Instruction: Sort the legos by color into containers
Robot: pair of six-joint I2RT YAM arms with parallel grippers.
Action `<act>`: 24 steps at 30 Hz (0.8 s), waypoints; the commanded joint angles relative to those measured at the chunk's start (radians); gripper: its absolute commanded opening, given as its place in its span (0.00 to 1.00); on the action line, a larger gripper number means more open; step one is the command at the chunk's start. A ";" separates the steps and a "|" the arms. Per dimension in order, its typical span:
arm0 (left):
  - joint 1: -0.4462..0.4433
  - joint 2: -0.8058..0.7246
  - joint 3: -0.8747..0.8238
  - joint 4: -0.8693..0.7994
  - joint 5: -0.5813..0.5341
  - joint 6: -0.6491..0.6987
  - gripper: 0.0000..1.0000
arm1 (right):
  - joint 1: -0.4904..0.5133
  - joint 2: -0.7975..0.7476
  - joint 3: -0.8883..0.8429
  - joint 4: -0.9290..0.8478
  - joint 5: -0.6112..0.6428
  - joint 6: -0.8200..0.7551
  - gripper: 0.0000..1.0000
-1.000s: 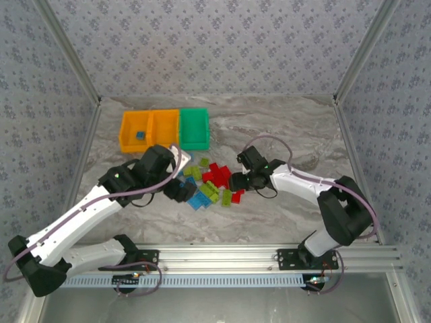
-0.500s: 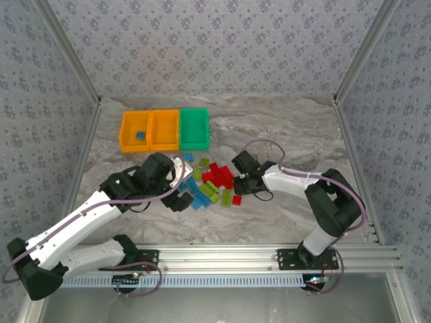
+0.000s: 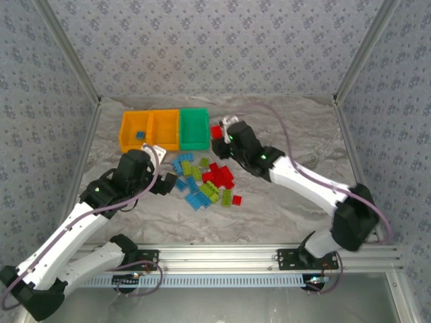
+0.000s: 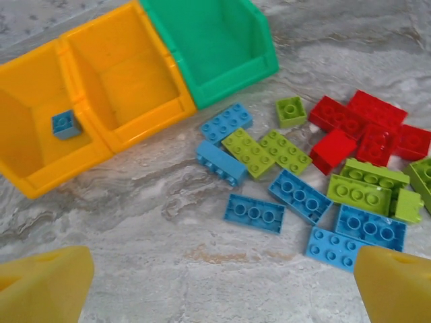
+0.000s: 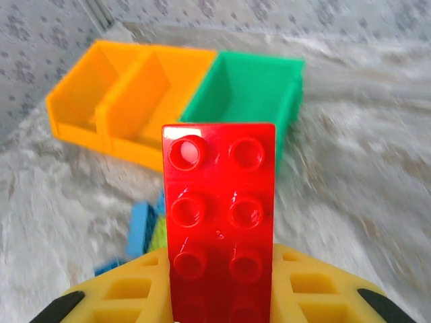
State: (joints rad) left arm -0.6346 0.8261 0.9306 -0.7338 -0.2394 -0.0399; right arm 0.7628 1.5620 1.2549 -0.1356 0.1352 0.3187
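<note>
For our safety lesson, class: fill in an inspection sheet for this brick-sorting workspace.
Surface: grey marbled table.
Job's things: three joined bins, two orange, one green; one blue brick in the leftmost orange bin; mixed brick pile beside them.
Clutter: nothing seen.
Grippers: left gripper open, left of the pile; right gripper shut on a red brick near the green bin.
Cables: purple cable looped along each arm.
Surroundings: patterned walls, metal rail.

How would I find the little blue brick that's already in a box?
Start at the row of three bins at the far side of the table, two orange and one green. In the orange bin at the left end lies one small blue brick. It is the only brick inside any bin; the other blue bricks sit loose on the table.
</note>
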 commanded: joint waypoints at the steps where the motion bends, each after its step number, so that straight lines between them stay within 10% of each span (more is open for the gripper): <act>1: 0.010 -0.027 -0.012 0.012 -0.027 -0.027 0.99 | 0.000 0.204 0.201 -0.020 0.001 -0.071 0.24; 13: 0.011 0.004 -0.034 0.001 -0.085 -0.020 0.99 | -0.040 0.747 0.753 -0.248 0.019 -0.055 0.34; 24: 0.018 0.018 -0.035 -0.001 -0.095 -0.022 0.99 | -0.044 0.672 0.776 -0.312 -0.016 -0.069 0.48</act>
State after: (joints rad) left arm -0.6277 0.8455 0.8944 -0.7326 -0.3153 -0.0540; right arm 0.7200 2.3184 2.0148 -0.4171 0.1379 0.2642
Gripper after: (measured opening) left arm 0.993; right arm 0.475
